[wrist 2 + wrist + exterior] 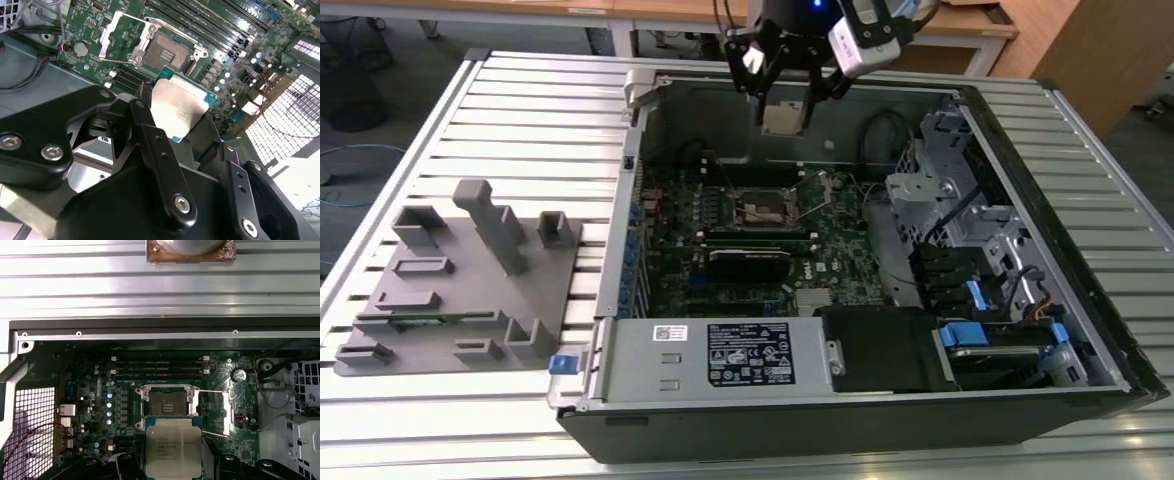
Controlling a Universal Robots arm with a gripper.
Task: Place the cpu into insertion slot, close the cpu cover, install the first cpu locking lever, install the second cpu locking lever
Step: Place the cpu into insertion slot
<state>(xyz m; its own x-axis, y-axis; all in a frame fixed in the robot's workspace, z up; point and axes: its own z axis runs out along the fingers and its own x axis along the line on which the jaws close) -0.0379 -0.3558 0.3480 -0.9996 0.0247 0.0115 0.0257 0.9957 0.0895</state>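
Under me lies a slatted metal table (520, 110) with an open computer case (854, 430) on it. A grey plastic rack (454, 290) sits beside the case on the exterior view's left. Inside the case a power supply box (707, 355) fills the near wall, drive bays (987, 270) and cables (894, 130) crowd the exterior view's right, and the green board (847, 265) covers the floor.

My gripper (787, 95) hangs over the far part of the case, its fingers (145, 130) clamped on two opposite edges of the chip (173, 452). I hold the chip silver side up, above the board and clear of it.

The socket (166, 402) lies below, next to the long memory slots (160, 371). Its cover frame (106, 36) is swung up and back, leaving the dark centre bare.
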